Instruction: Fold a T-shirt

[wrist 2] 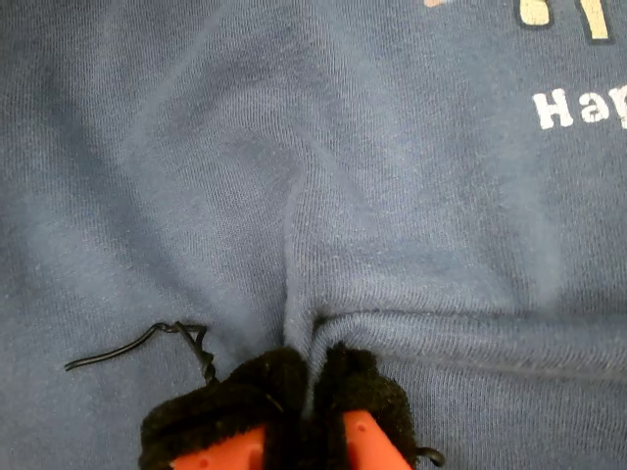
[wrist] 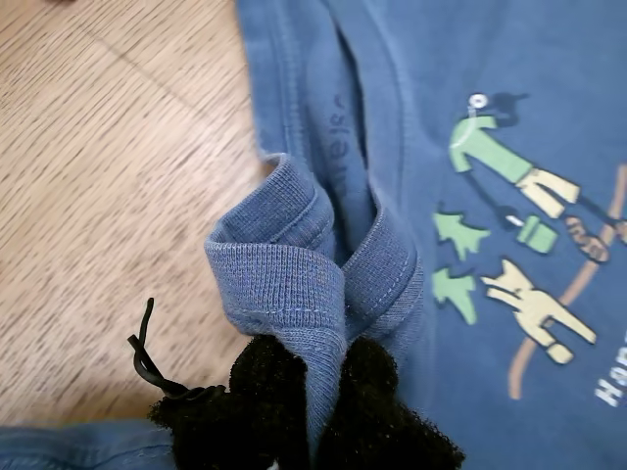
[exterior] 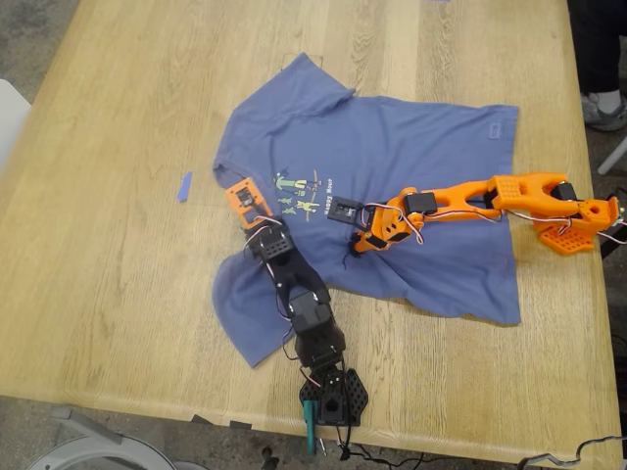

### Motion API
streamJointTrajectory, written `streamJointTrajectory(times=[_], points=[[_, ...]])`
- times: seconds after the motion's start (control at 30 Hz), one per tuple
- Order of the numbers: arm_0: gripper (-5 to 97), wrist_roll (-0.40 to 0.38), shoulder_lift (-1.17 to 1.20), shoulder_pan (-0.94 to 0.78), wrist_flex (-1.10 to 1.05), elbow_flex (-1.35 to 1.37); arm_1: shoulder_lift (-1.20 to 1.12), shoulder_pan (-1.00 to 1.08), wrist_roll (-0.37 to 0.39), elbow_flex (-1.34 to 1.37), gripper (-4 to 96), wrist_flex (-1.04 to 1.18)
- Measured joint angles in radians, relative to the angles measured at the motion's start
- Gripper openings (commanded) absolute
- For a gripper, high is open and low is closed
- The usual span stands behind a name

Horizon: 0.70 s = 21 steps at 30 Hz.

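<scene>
The slate-blue T-shirt (exterior: 392, 147) lies spread on the wooden table (exterior: 118, 294), print side up, its neck toward the exterior view's left. The black arm carries my first gripper (exterior: 245, 201) at the neck opening. In the first wrist view my first gripper (wrist: 323, 411) is shut on a raised fold of the ribbed collar (wrist: 284, 264), beside the yellow-green print (wrist: 509, 225). The orange arm carries my second gripper (exterior: 361, 243) at the shirt's middle, below the print. In the second wrist view my second gripper (wrist 2: 312, 392) is shut on a pinched ridge of the shirt (wrist 2: 196, 147).
A small blue tape strip (exterior: 183, 186) lies on the wood at the exterior view's left of the shirt. The orange arm's base (exterior: 573, 225) stands at the table's right edge, the black arm's base (exterior: 333, 397) at the near edge. A person's shoe (exterior: 605, 108) shows at the far right.
</scene>
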Motion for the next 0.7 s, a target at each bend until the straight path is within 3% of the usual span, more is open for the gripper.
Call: streamJointTrajectory(times=[0.23,0.7], points=[[0,-0.002,0.066,0.064,-0.012,0.035,-0.058,0.049,0.008,-0.172,-0.1,0.025],[0,-0.002,0.186,0.172,0.009,0.112,0.005,0.091,0.008,-0.189,-0.1,0.21]])
